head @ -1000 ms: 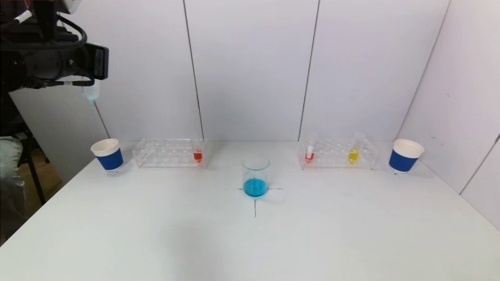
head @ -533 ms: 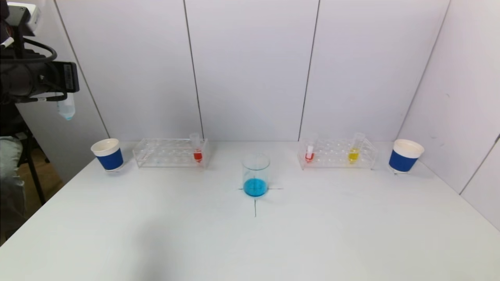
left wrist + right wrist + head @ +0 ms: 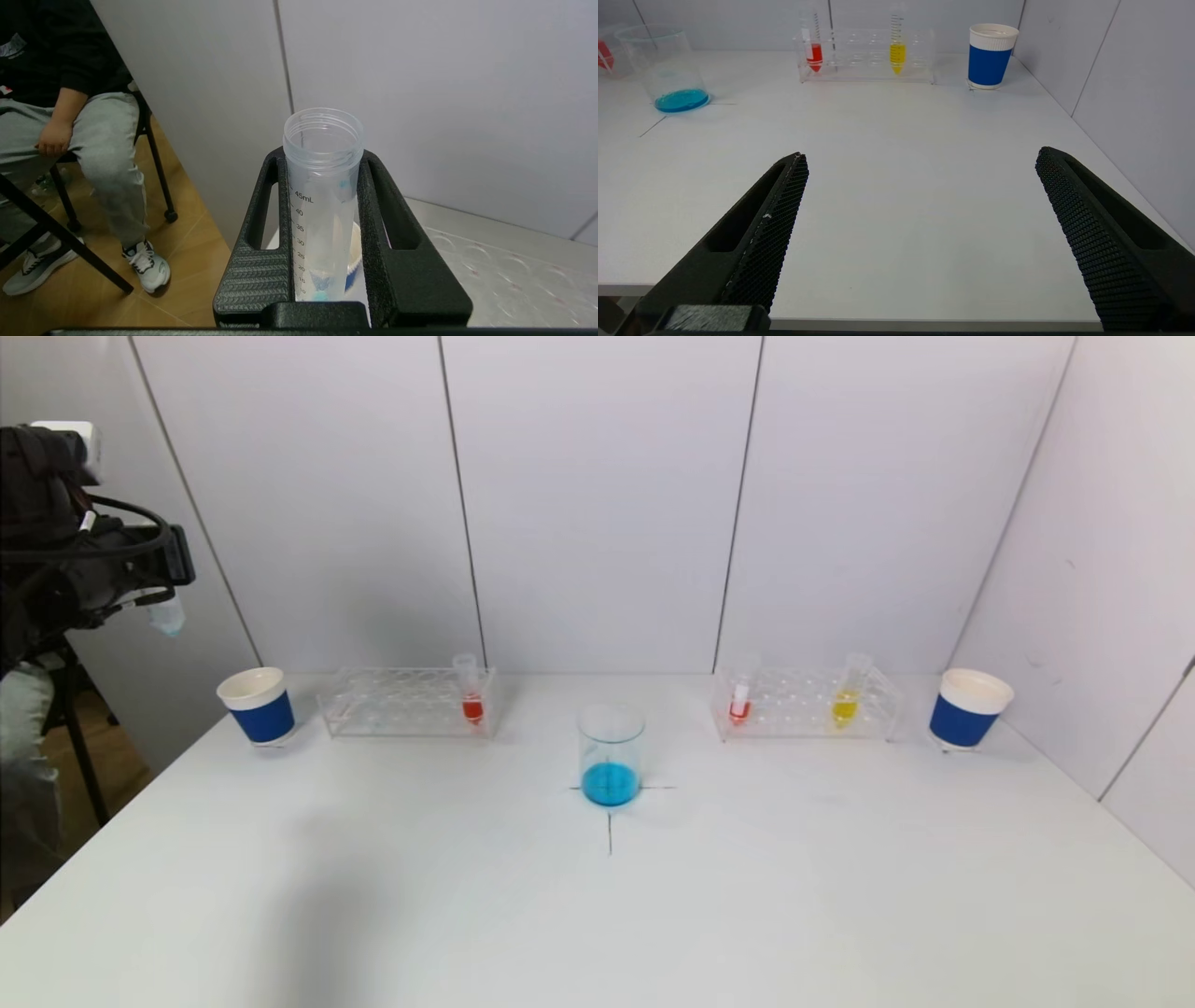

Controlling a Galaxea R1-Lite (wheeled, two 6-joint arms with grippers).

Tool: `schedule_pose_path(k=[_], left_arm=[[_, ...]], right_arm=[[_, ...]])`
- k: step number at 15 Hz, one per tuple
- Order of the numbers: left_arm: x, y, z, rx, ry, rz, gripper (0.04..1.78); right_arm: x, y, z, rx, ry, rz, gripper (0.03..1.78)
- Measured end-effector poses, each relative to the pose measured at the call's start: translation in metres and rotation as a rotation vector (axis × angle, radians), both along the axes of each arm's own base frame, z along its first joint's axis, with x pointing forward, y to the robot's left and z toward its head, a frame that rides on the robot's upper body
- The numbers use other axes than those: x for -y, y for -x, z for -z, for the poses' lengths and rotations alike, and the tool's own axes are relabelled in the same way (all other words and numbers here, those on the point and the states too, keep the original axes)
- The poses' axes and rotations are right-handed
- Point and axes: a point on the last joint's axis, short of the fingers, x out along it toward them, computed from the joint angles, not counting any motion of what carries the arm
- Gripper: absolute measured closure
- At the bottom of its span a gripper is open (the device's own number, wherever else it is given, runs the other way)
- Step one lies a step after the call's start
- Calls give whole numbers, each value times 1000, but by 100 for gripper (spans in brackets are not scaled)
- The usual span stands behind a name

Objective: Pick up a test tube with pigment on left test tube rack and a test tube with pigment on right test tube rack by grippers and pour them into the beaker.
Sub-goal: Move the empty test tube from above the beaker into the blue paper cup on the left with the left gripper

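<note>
My left gripper (image 3: pixel 161 590) is high at the far left, beyond the table's left edge, shut on a nearly empty test tube (image 3: pixel 169 615). In the left wrist view the gripper (image 3: pixel 322 156) clamps the tube (image 3: pixel 322 205), which is upright with a blue trace at its tip. The beaker (image 3: pixel 611 753) at the table's middle holds blue liquid. The left rack (image 3: pixel 392 702) holds a red tube (image 3: pixel 471 693). The right rack (image 3: pixel 808 705) holds a red tube (image 3: pixel 740 698) and a yellow tube (image 3: pixel 847 695). My right gripper (image 3: pixel 922 156) is open and empty over the table's front edge, out of the head view.
A blue paper cup (image 3: pixel 257 705) stands left of the left rack, below my left gripper, and shows under the tube in the left wrist view (image 3: pixel 356 261). Another blue cup (image 3: pixel 971 707) stands right of the right rack. A seated person (image 3: pixel 70 116) is left of the table.
My left gripper has moved left and down with the tube, away from the table's middle. The right arm has not visibly moved.
</note>
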Motion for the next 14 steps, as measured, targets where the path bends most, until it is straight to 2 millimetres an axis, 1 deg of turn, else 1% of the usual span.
schedule_pose_path(k=[3, 6, 10, 14], left_arm=[[-22, -21, 21, -11, 3, -45, 139], [-42, -44, 36, -1, 2, -53, 139], [-55, -74, 55, 15, -3, -21, 139], [-60, -94, 77, -7, 0, -14, 139]], right_arm=[[0, 0, 0, 0, 0, 0, 4], [0, 0, 0, 0, 0, 0, 4], [0, 0, 0, 0, 0, 0, 4], [0, 0, 0, 0, 0, 0, 4]])
